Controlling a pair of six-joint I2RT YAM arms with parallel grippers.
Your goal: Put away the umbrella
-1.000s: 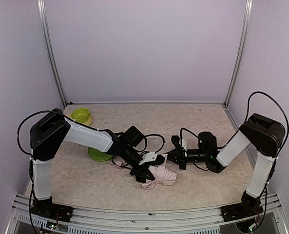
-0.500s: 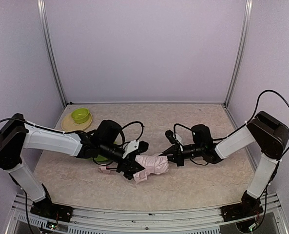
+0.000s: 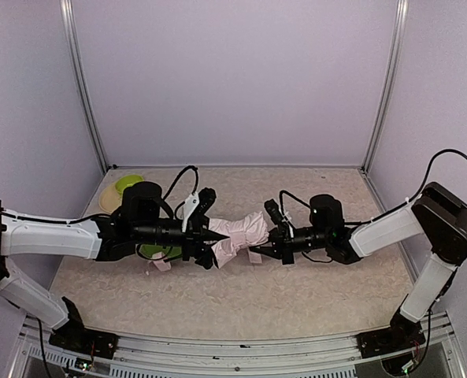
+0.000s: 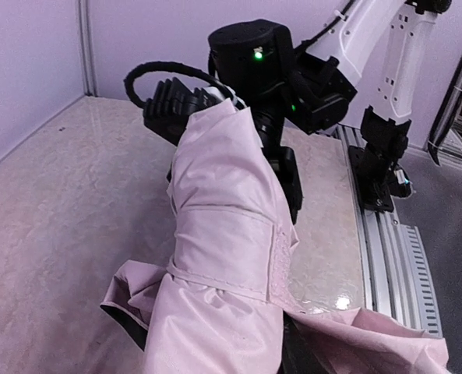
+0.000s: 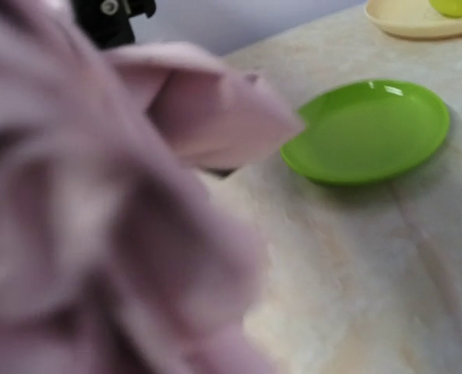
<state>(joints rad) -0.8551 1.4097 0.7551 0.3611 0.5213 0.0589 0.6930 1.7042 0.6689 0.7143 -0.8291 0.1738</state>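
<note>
Umbrella (image 3: pixel 239 232) fabric hiding left pincer (image 3: pixel 211 248) gripping it, right pincer (image 3: pixel 253 252) clenched (grasp unclear)

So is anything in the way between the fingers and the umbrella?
Nothing visible. The left fingers and the right fingers are at opposite ends of the umbrella, which hangs between them. The green plate lies beyond the umbrella's left end, not between anything.
</note>
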